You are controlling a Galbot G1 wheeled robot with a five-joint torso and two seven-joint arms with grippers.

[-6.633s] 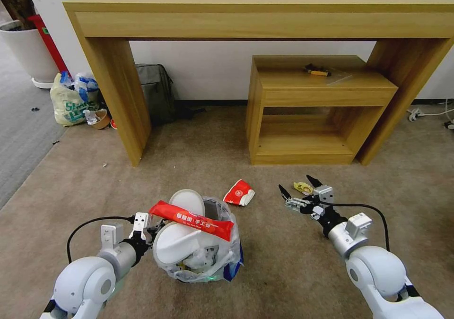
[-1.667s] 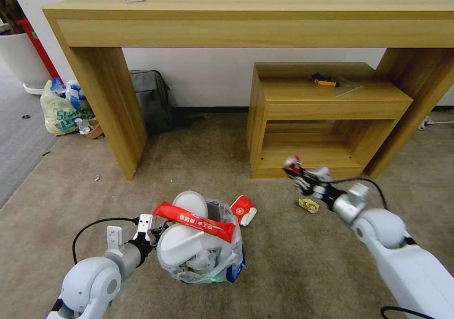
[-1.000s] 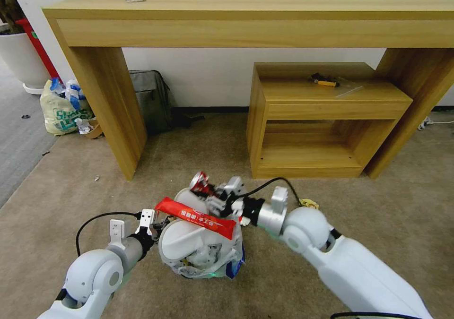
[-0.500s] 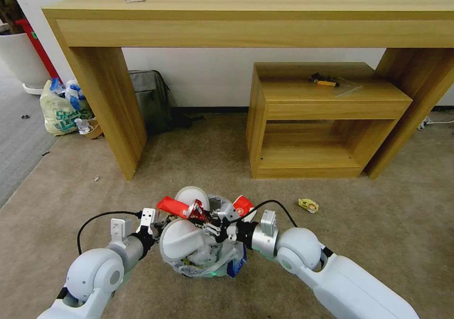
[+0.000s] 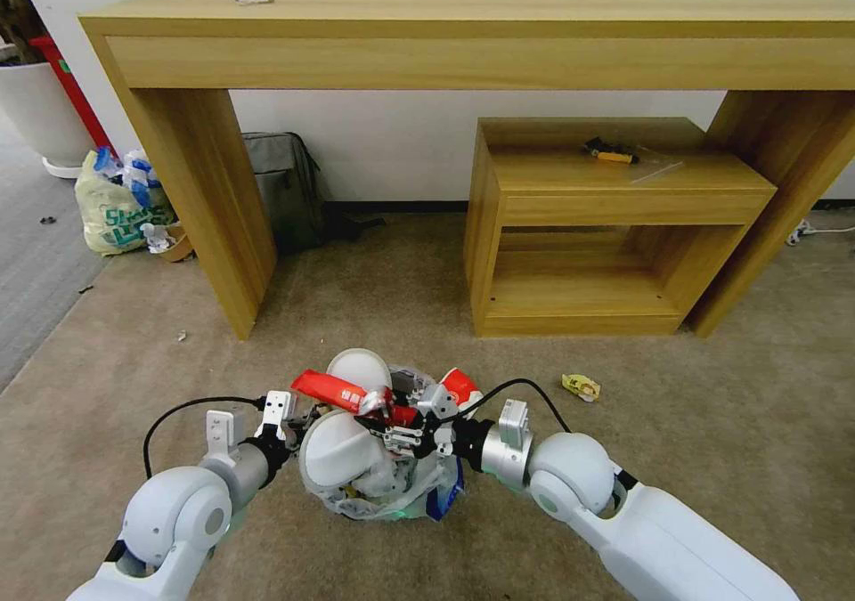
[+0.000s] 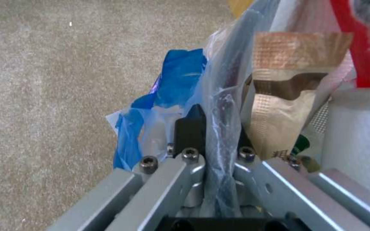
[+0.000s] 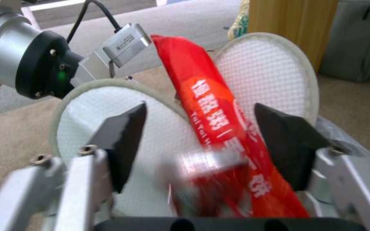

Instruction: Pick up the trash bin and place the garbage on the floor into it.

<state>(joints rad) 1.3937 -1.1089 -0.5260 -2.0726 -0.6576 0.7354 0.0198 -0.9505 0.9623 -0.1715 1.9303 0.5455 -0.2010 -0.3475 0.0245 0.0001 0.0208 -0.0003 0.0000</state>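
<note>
While the left hand (image 5: 283,416) stays clenched on the trash bin (image 5: 378,485) liner at lower centre, the right hand (image 5: 385,425), released, drops a crushed can (image 7: 202,166); the yellow wrapper (image 5: 581,387) remains.

Overfilled trash bin (image 5: 378,481) on carpet (image 5: 374,298)

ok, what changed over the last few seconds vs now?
The right claw carried a crushed red can from beside the low wooden shelf over to the trash bin, and now hangs open above it with the can dropping. The left claw kept its pinch on the bin's plastic bag. The yellow wrapper stayed on the beige carpet.
</note>
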